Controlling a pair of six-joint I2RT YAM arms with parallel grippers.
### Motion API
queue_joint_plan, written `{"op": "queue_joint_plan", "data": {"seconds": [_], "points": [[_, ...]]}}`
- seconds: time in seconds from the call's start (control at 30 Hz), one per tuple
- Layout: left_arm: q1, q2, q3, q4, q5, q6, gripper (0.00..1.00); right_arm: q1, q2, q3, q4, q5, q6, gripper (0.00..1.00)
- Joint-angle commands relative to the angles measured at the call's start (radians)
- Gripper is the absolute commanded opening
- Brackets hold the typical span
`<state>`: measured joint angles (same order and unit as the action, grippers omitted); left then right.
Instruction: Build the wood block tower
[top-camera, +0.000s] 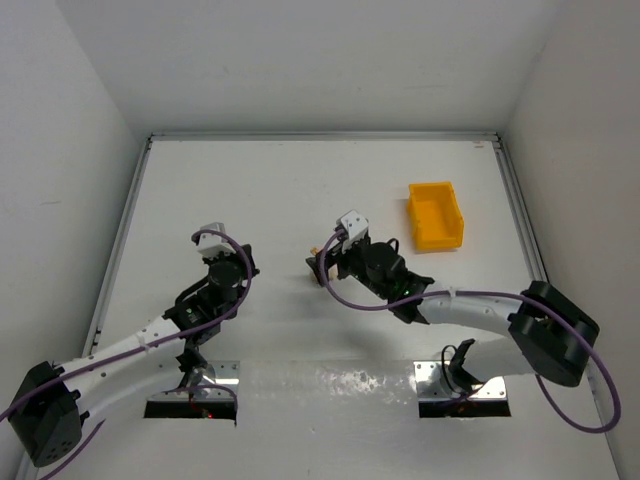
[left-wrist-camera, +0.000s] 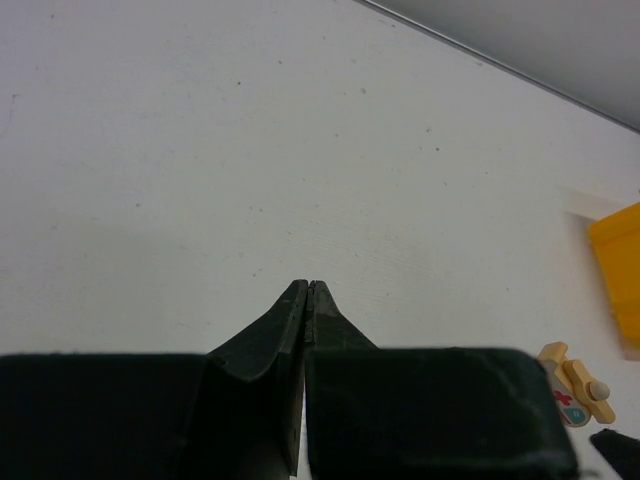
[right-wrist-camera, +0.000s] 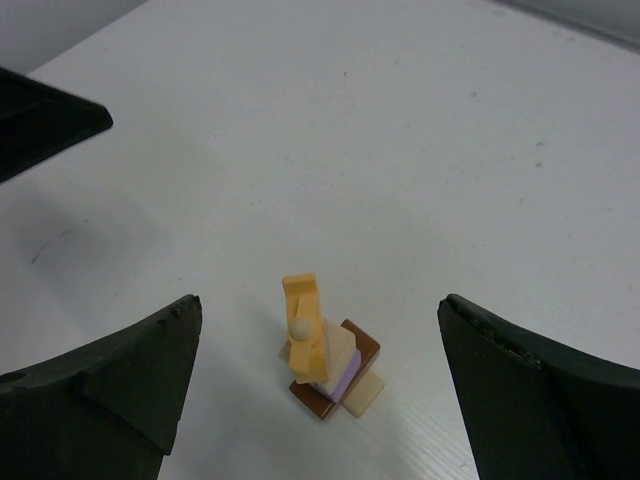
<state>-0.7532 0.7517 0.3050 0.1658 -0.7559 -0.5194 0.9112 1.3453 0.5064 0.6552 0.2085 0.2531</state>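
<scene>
Standing free on the table (right-wrist-camera: 400, 120), the wood block tower (right-wrist-camera: 325, 360) has a brown base, tan and purple blocks and a yellow pegged top. The right gripper (right-wrist-camera: 317, 302) gapes wide around it, while the left gripper (left-wrist-camera: 307, 290) is pinched shut, empty. Stacking looks about finished.
</scene>
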Motion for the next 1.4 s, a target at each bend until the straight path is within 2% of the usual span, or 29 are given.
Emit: {"op": "queue_joint_plan", "data": {"seconds": [0.0,0.13,0.37,0.43,0.57,0.67,0.93,1.37], "points": [[-0.012,-0.011,0.033,0.049,-0.005,0.019,0.0,-0.002,-0.108,0.079,-0.058,0.051,-0.034,0.99],[-0.012,-0.006,0.039,0.049,0.009,0.024,0.0,-0.003,-0.237,0.1,-0.21,0.13,-0.083,0.99],[-0.012,-0.04,0.017,0.089,0.068,0.053,0.0,-0.003,-0.522,-0.076,-0.462,0.282,-0.075,0.99],[-0.012,-0.086,-0.013,0.138,0.119,0.082,0.02,-0.003,-0.6,-0.144,-0.483,0.322,-0.035,0.99],[-0.012,-0.158,-0.059,0.176,0.148,0.116,0.07,-0.003,-0.689,-0.219,-0.511,0.29,0.015,0.99],[-0.012,-0.179,-0.064,0.175,0.144,0.124,0.1,-0.003,-0.718,-0.247,-0.537,0.282,0.046,0.99],[-0.012,-0.152,-0.058,0.173,0.139,0.117,0.11,-0.003,-0.69,-0.244,-0.615,0.315,0.094,0.99],[-0.012,-0.16,-0.06,0.176,0.162,0.124,0.1,-0.003,-0.614,-0.27,-0.595,0.344,0.107,0.99]]}}
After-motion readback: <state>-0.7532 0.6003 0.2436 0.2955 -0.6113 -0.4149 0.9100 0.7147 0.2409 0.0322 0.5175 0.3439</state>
